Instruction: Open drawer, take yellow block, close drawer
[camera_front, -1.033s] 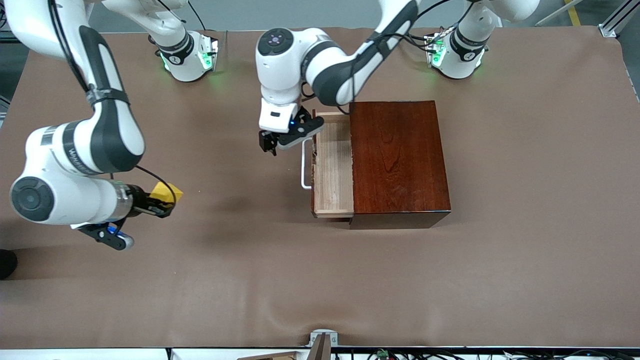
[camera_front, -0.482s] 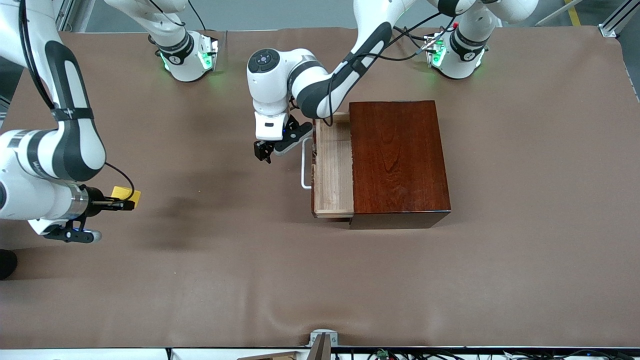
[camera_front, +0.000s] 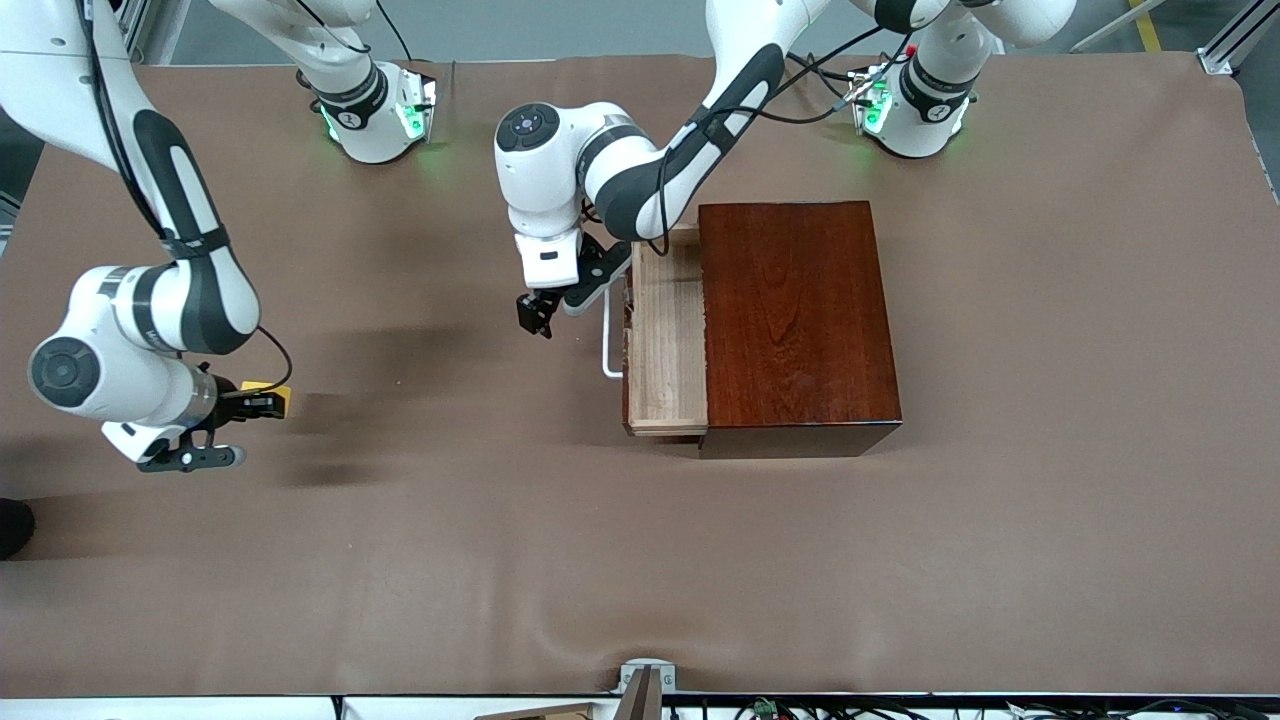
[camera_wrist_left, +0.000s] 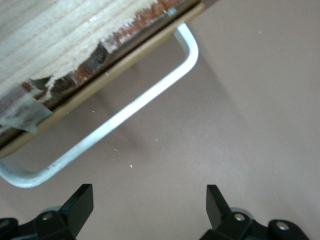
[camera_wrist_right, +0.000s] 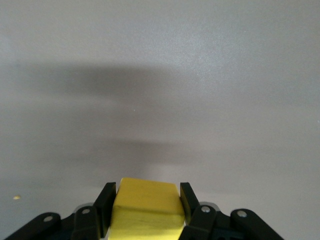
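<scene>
1. While the drawer (camera_front: 665, 335) stands pulled out of the wooden box (camera_front: 795, 315) with its pale interior bare, the yellow block (camera_front: 270, 398) is already out: the right gripper (camera_front: 262, 402) has its fingers clamped on the block's sides, over the table mat (camera_front: 450, 520) toward the right arm's end, roughly at nine o'clock from the box in the front view.
2. The left gripper (camera_front: 535, 312) hangs just beside the white handle (camera_front: 607, 335), at about ten o'clock from it; in the left wrist view its fingers (camera_wrist_left: 80, 202) stand apart with nothing between them.
3. By my judgement, opening and taking are done; what is left is closing the drawer, and the left gripper looks placed for that push.
</scene>
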